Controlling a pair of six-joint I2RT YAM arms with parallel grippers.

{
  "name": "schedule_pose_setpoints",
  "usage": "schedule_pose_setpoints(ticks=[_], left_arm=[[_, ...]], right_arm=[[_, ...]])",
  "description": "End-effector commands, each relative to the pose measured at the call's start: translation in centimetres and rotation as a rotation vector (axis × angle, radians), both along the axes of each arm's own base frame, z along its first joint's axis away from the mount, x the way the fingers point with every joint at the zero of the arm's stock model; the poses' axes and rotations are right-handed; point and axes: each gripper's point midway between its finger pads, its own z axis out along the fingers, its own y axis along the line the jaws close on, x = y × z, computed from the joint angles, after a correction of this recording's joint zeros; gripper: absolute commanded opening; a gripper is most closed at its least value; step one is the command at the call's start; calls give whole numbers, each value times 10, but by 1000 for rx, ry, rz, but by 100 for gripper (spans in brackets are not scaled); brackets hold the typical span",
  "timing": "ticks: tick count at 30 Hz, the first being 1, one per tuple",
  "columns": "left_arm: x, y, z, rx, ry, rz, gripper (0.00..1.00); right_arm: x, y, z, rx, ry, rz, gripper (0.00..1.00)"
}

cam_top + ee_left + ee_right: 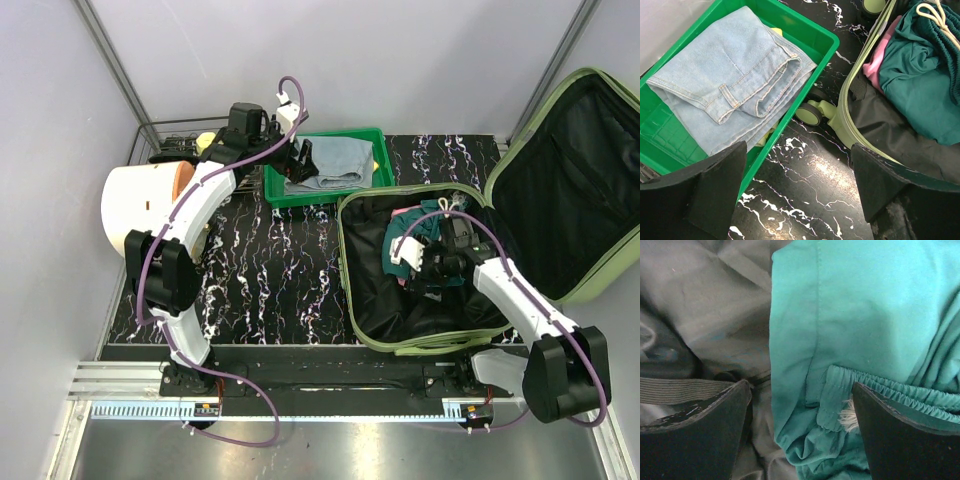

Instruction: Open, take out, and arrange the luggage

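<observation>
- Top view: one luggage (560, 190) is seen lying open at the right of the table (270, 270), its lid leaned back against the wall. It is judged stiff, bulky and smooth-shelled, so it is better taken at the zip rim than on the shell. One green tray (325, 202) is set near its far left corner. The left gripper (300, 160) is held over the tray, and the right gripper (420, 262) is held inside the lower shell.
- Left wrist view: the left jaws are spread wide and nothing is held. One folded pair of jeans (730, 85) is laid in the tray. One wheel (810, 112) is plainly seen and a second only partly. One pink garment (880, 55) is tucked under teal cloth.
- Right wrist view: the right jaws are spread wide over the teal garment (865, 315) and nothing is gripped; contact cannot be told. The cloth is judged soft, light and limp, and its elastic waistband offers a sure pinch. The teal pieces cannot be counted.
</observation>
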Motion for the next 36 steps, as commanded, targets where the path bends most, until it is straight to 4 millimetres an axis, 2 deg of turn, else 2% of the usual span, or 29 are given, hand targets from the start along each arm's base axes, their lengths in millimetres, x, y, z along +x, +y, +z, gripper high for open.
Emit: schedule_pose_setpoints(ticks=[1,4,6,10,11,14,15,16,18,19,21,22,24,25,27,28,29,31,33,34,35,36], left_arm=[[1,-3,24,-35,-47,-18,88],[1,-3,24,-39,-43,-14,88],[1,-3,25,-38,-45,-13,88],[1,-2,24,-34,-47,-12,88],[2,-2,25,-35,-44,-7,88],[2,-2,27,-34,-54,-11,88],[2,-2,27,-32,-54,-10,88],[2,-1,28,-31,-61,-10,88],[1,-1,29,-32,-61,-12,88],[1,-1,31,-33,-66,-12,88],[0,-2,33,-40,-64,-13,88],[1,-2,33,-43,-61,-10,88],[2,-3,39,-61,-53,-1,88],[2,-4,40,-67,-47,1,88],[2,-7,51,-100,-37,10,88],[4,-7,53,-114,-23,17,88],[3,-10,63,-155,0,20,88],[3,-14,66,-208,54,31,88],[-2,-22,67,-311,174,41,87],[-6,-27,62,-349,235,36,87],[-19,-34,51,-414,381,34,87],[-20,-39,50,-458,407,16,89]], right_arm=[[21,-10,-15,-115,-109,94,93],[41,-16,-17,-164,-176,74,89],[55,-23,-16,-209,-235,63,80],[59,-37,-29,-312,-287,102,59],[63,-37,-28,-316,-310,99,47],[64,-36,-23,-299,-313,79,31],[64,-33,-19,-274,-306,54,13],[71,-30,-6,-248,-325,29,2],[72,-22,8,-166,-294,-41,0],[84,-15,32,-115,-319,-70,0],[85,-3,50,7,-267,-150,0],[97,3,78,60,-297,-166,0],[98,14,94,160,-243,-212,0],[105,20,116,206,-265,-220,0],[104,30,129,295,-216,-251,0],[109,34,145,332,-228,-262,0],[112,38,149,359,-210,-278,0],[117,47,166,442,-172,-327,0],[126,58,166,520,-88,-392,0],[132,62,172,553,-74,-414,0],[143,67,168,581,-48,-438,0],[145,74,171,637,2,-484,0]])
